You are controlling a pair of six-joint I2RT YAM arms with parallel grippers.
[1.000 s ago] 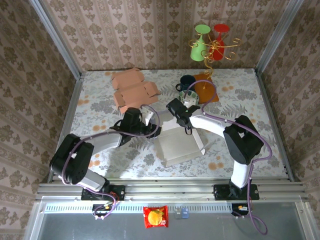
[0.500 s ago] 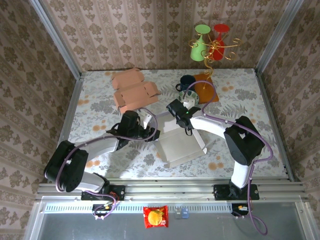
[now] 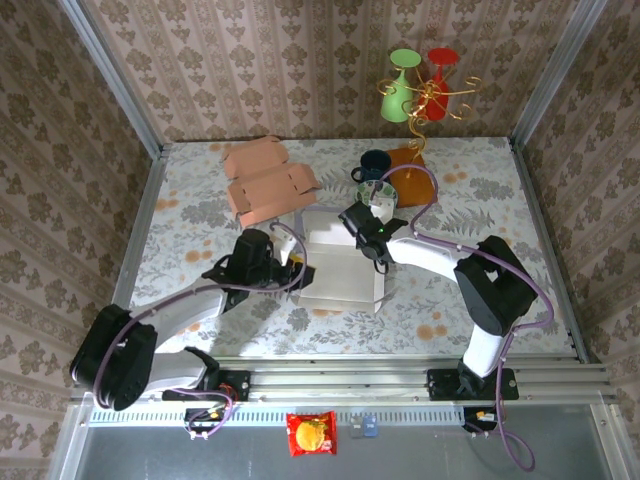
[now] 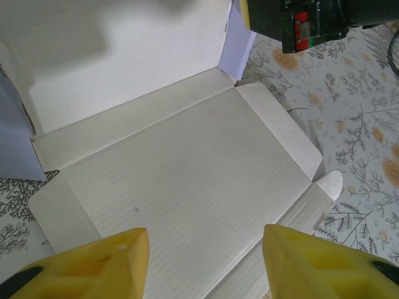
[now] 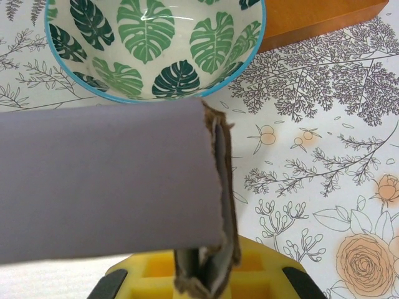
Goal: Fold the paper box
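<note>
A patterned bench (image 3: 200, 215) seen from above, with two robot arms reaching in from the near edge. The white paper box (image 3: 340, 268) lies at the middle of the bench, between the two arms. It is partly formed: the base lies flat, the rear wall stands up, and the front and side flaps lie loose.

The right hand (image 3: 362, 222) is clamped tight on the top edge of the rear wall. The right wrist camera shows that grey outer face nipped between the yellow fingers (image 5: 265, 274), and the cardboard edge at the grip looks frayed and brown.

The left hand (image 4: 204, 243) hovers over the box base (image 4: 181, 168) with its jaws about half apart, holding nothing.

A leaf-patterned bowl (image 5: 153, 43) sits just behind the pinched wall, beside an orange board (image 5: 312, 18). A flat brown cardboard blank (image 3: 265, 180) lies further back on the left.

Risks, as a judgement:
- A hard pull on the frayed edge may tear the wall or let it slip free.
- Swinging the wall backward may knock the bowl.
- If the left hand presses off-centre, the light box may skid or crease away from its fold lines.
</note>
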